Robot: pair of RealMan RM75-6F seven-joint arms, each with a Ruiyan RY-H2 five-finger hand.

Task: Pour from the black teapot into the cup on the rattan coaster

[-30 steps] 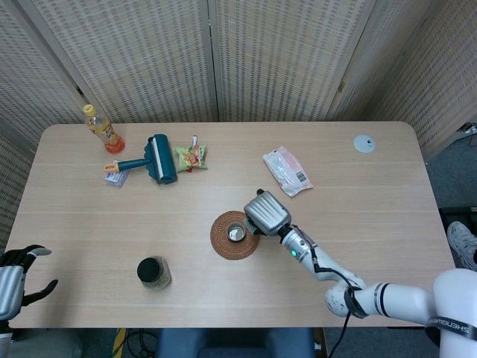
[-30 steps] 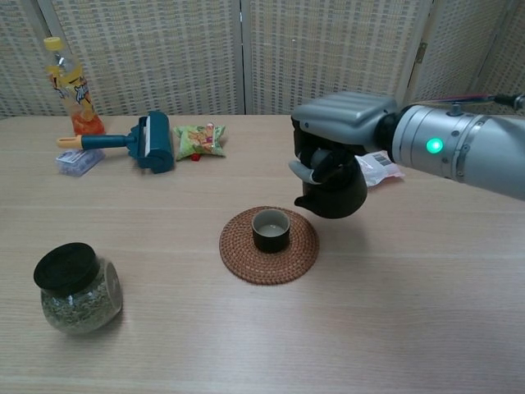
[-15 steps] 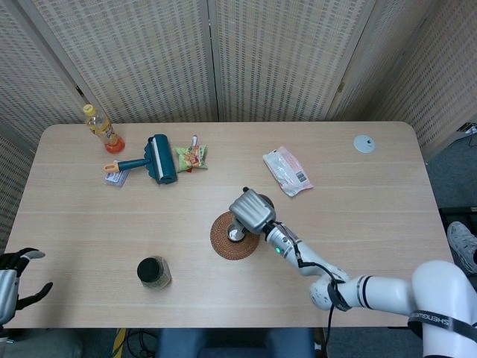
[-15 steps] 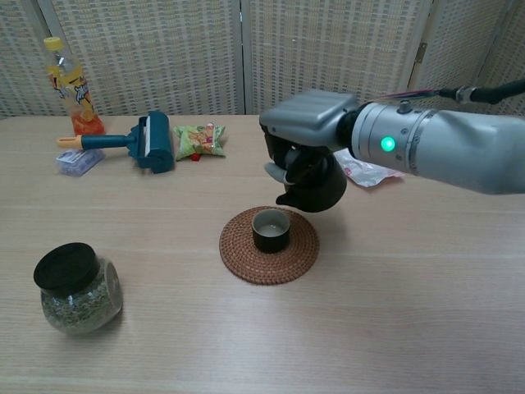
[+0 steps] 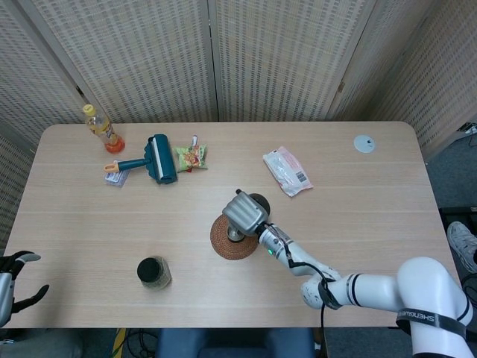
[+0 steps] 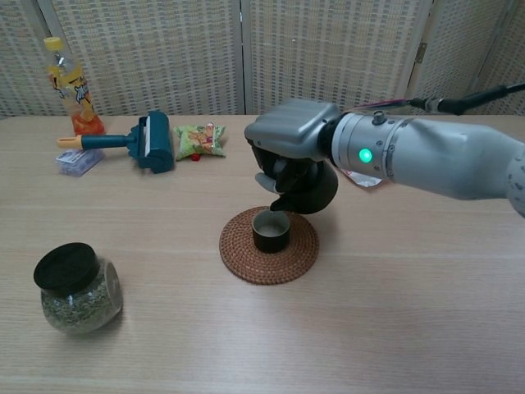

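Note:
My right hand (image 6: 289, 156) (image 5: 240, 210) grips the black teapot (image 6: 308, 188) and holds it tilted in the air, its spout just above the rim of the small dark cup (image 6: 270, 231). The cup stands upright in the middle of the round rattan coaster (image 6: 269, 248) (image 5: 223, 240). In the head view the hand covers the cup and most of the teapot (image 5: 258, 201). My left hand (image 5: 10, 273) shows at the bottom left corner of the head view, over the table's left edge, fingers apart and holding nothing.
A glass jar with a black lid (image 6: 75, 286) stands at the front left. At the back left lie a teal lint roller (image 6: 146, 139), an orange drink bottle (image 6: 69, 86) and a green snack packet (image 6: 198, 139). A white packet (image 5: 287, 171) lies behind the right arm.
My right hand has carried the teapot leftwards and tipped it, bringing the spout from beside the coaster to just over the cup. The left hand has shifted slightly at the same height at the frame edge.

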